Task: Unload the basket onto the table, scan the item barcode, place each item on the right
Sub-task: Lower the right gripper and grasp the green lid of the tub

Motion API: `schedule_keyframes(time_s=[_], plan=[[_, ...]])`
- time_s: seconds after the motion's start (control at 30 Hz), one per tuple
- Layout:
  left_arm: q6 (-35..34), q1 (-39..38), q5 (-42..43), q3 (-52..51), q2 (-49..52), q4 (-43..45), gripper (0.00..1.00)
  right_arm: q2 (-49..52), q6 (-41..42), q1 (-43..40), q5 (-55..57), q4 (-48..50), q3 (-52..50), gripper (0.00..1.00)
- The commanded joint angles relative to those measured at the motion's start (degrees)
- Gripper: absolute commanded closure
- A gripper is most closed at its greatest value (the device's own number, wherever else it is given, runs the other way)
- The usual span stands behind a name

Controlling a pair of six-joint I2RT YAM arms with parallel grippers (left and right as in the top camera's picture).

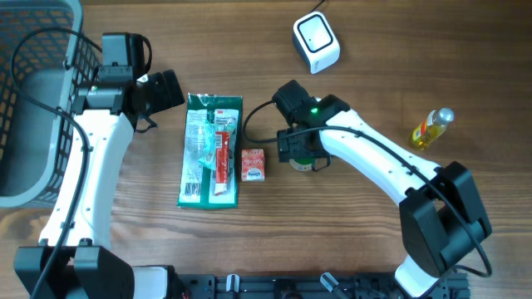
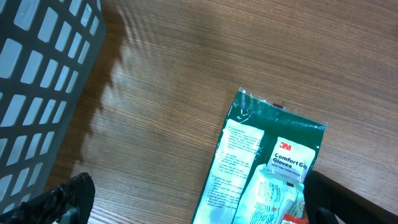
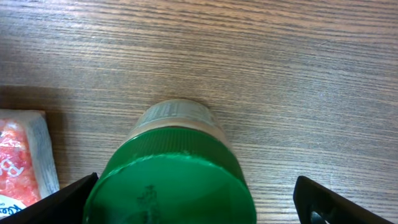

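Currently the right gripper (image 3: 196, 205) stands wide, its fingers on either side of the green-lidded jar (image 3: 171, 168) without touching it. The left gripper (image 2: 199, 202), also wide, hovers over bare table between the basket and the glove packet (image 2: 261, 168) and holds nothing. The jar stands upright on the surface (image 1: 374, 75), well apart from the scanner (image 1: 316, 43), so grasping it and presenting its barcode appear not yet done.

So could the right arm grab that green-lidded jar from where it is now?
Probably yes. The right gripper hangs open with a finger on either side of the green-lidded jar and nothing else between them. The small red packet lies off to one side.
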Motion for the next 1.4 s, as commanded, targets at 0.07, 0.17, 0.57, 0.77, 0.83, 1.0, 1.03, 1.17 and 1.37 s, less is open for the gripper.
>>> schedule_keyframes(time_s=[0.07, 0.17, 0.57, 0.77, 0.83, 1.0, 1.03, 1.17, 1.37], plan=[[-0.50, 0.33, -0.31, 0.31, 0.17, 0.13, 0.00, 1.51, -0.20, -0.02, -1.57, -0.02, -0.31, 0.00], [-0.50, 0.33, -0.31, 0.31, 0.17, 0.13, 0.00, 2.27, -1.36, 0.00, -1.55, 0.13, -0.31, 0.00], [-0.50, 0.33, -0.31, 0.31, 0.17, 0.13, 0.00, 3.89, -2.80, -0.31, 0.42, -2.40, -0.31, 0.09], [-0.50, 0.33, -0.31, 0.31, 0.17, 0.13, 0.00, 3.89, -5.33, -0.39, 0.37, -3.30, -0.31, 0.09], [-0.50, 0.33, -0.31, 0.31, 0.17, 0.13, 0.00, 3.89, -6.10, -0.39, 0.39, -3.80, -0.31, 0.10], [-0.50, 0.33, -0.31, 0.31, 0.17, 0.13, 0.00, 3.89, -7.02, -0.39, 0.28, -3.39, -0.31, 0.06], [-0.50, 0.33, -0.31, 0.31, 0.17, 0.13, 0.00, 3.89, -6.51, -0.39, -0.07, -2.71, -0.31, 0.01], [-0.50, 0.33, -0.31, 0.31, 0.17, 0.15, 0.00, 3.89, -2.27, -0.42, -0.07, 0.81, -0.31, 0.00], [-0.50, 0.33, -0.31, 0.31, 0.17, 0.13, 0.00, 3.89, -1.29, -0.46, -0.02, 0.42, -0.31, 0.02]])
